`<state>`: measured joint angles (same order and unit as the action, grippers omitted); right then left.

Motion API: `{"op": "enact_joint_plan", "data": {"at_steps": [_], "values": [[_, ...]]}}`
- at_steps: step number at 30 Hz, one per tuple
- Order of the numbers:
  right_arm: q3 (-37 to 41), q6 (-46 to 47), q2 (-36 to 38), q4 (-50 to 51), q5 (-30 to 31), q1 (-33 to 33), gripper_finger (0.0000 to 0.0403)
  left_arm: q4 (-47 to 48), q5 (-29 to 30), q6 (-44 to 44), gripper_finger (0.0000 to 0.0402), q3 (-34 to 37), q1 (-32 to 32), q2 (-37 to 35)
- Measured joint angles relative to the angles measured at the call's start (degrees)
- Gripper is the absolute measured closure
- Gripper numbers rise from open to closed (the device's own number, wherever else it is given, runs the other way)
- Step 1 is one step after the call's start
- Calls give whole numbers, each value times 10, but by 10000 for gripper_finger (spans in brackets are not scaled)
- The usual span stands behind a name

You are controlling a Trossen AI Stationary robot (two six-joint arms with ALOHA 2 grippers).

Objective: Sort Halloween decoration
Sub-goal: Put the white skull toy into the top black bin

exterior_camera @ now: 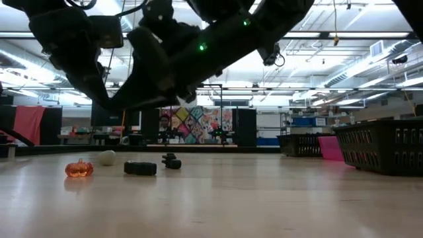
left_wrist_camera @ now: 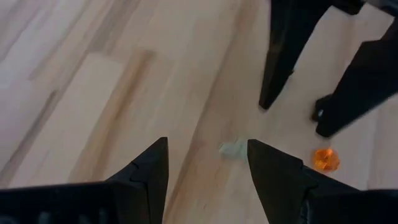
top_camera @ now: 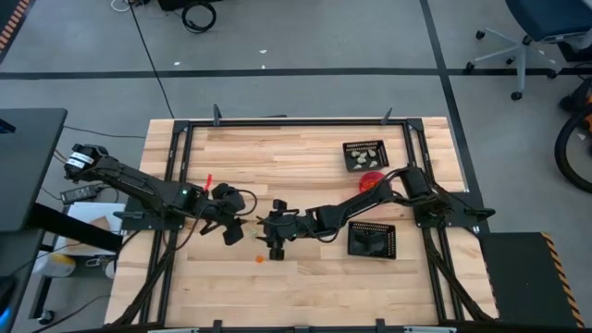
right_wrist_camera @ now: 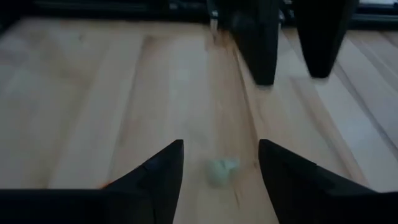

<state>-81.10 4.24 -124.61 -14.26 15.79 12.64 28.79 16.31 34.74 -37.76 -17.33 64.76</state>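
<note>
- High view: table (top_camera: 305, 287) has bare wood along its near edge, and more at the far edge behind both arms; the centre is crowded by the two arms.
- Orange trinket (top_camera: 258, 259) lies nearest, on open wood just ahead of the grippers; it reads as a small pumpkin (exterior_camera: 78, 168) in the low view.
- Left gripper (top_camera: 237, 228) hangs low over mid-table, fingers part open and gripping nothing. In its wrist view a pale trinket (left_wrist_camera: 232, 149) lies on the wood between the fingertips, touching neither.
- Right gripper (top_camera: 276, 239) sits just beside the left one, fingers also part open and holding nothing. Its wrist view shows the same pale trinket (right_wrist_camera: 221, 169) between its fingers, with the other arm's fingers beyond.
- Low view: the pale trinket (exterior_camera: 107, 157) and two black trinkets (exterior_camera: 140, 168) rest on the wood near the pumpkin, apart from each other.
- Near tray (top_camera: 372, 240), right of centre, beside the right arm: contents cannot be told.
- Red bowl (top_camera: 371, 180) lies farther back, partly under the right arm.
- Far tray (top_camera: 364, 155), toward the far right corner, holds several pale pieces.
</note>
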Motion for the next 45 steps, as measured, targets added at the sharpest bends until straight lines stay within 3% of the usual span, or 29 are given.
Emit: {"op": "enact_joint_plan", "data": {"at_steps": [13,23,29,35,45], "values": [[-18,-2,-65,-82,-29,-16,169,28,46,34,209,0,-5,-23],[-137,-21,-161,-20,-15,-28,172,28,51,35,209,0,-5,-23],[-131,1,-156,30,-4,-32,179,31,51,32,209,0,-5,-23],[-131,10,-154,58,-13,-31,209,30,51,32,209,0,-5,-23],[-131,5,-154,79,-13,-28,298,27,51,34,209,0,-5,-23]]}}
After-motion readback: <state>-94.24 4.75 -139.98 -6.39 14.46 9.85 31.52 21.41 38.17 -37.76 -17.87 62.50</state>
